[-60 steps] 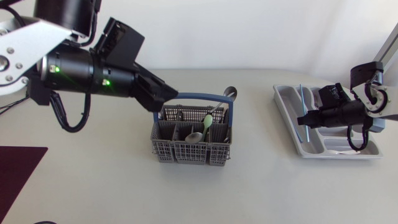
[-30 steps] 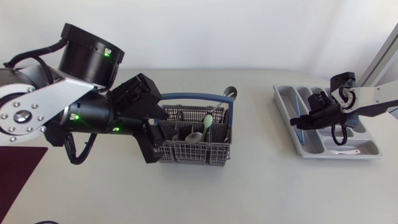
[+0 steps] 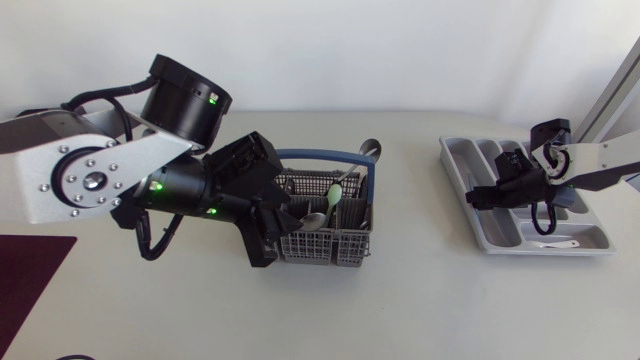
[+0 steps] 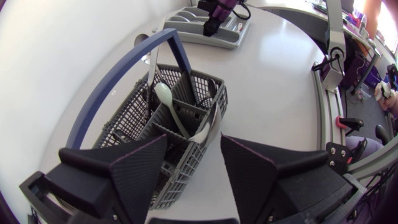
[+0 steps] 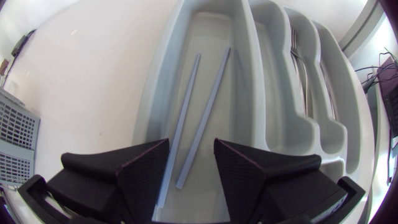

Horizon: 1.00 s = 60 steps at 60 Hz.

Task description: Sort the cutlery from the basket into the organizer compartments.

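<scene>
The grey cutlery basket [image 3: 345, 240] with a blue handle [image 3: 330, 156] stands mid-table. It holds a pale green spoon [image 3: 334, 193], a metal spoon [image 3: 313, 220] and a ladle-like piece [image 3: 369, 148]. My left gripper [image 3: 268, 235] is open at the basket's near left corner, and that corner [image 4: 186, 168] lies between its fingers without being gripped. The grey organizer [image 3: 470, 215] is at the right. My right gripper [image 5: 191, 143] hangs open over its outer long compartment, where two blue-grey sticks [image 5: 186, 118] lie. Forks [image 5: 301, 62] fill another compartment.
A small white spoon [image 3: 555, 243] lies in the organizer's cross compartment. A dark red mat [image 3: 25, 270] lies at the table's near left edge. Bare tabletop [image 3: 420, 290] separates the basket from the organizer.
My left arm swung down and in, from above the basket to its near left corner. My right gripper lowered a blue-grey stick into the organizer, then opened and let it go.
</scene>
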Each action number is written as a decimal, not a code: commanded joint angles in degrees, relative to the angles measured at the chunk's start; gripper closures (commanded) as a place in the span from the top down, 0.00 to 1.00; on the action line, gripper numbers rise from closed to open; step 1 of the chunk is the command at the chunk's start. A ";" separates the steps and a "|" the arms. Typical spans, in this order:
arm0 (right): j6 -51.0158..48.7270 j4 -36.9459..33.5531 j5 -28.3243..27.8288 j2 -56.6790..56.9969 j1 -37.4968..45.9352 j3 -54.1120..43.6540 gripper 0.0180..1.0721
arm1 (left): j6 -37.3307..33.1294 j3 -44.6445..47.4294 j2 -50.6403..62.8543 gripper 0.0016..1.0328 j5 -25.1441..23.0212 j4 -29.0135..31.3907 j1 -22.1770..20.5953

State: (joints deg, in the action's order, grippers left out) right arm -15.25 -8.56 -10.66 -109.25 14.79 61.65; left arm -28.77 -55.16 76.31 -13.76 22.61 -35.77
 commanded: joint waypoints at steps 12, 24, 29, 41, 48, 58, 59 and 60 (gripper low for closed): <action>-0.84 2.32 -3.23 9.14 0.68 -7.77 0.68 | -0.84 -2.85 3.67 0.58 -4.70 0.06 -0.35; -1.54 4.25 -5.08 12.22 0.33 -11.73 0.69 | -0.14 -3.91 6.04 0.58 -6.63 0.06 0.00; -2.16 4.69 -5.34 13.01 0.24 -12.43 0.69 | 0.74 -4.61 6.48 0.56 -7.60 0.24 0.00; -3.12 4.87 -6.04 15.03 0.33 -13.92 0.70 | 1.97 -6.28 8.15 0.30 -9.80 1.12 0.17; -3.39 4.87 -6.04 16.26 0.42 -14.63 0.71 | 2.06 -6.89 9.20 0.18 -9.80 2.00 0.17; -3.65 4.60 -6.04 18.46 0.24 -15.42 0.71 | 2.32 -8.92 10.61 0.07 -9.80 5.69 0.52; -3.65 4.60 -6.04 18.64 0.24 -15.50 0.71 | 2.32 -9.00 10.70 0.07 -9.80 5.95 0.52; -3.65 4.51 -6.04 18.90 0.07 -15.59 0.71 | 2.23 -9.18 10.70 0.07 -9.80 6.31 0.61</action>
State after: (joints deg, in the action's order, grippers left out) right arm -18.11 -4.25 -16.49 -92.01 15.11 47.81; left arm -27.03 -61.98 85.58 -22.74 27.55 -35.68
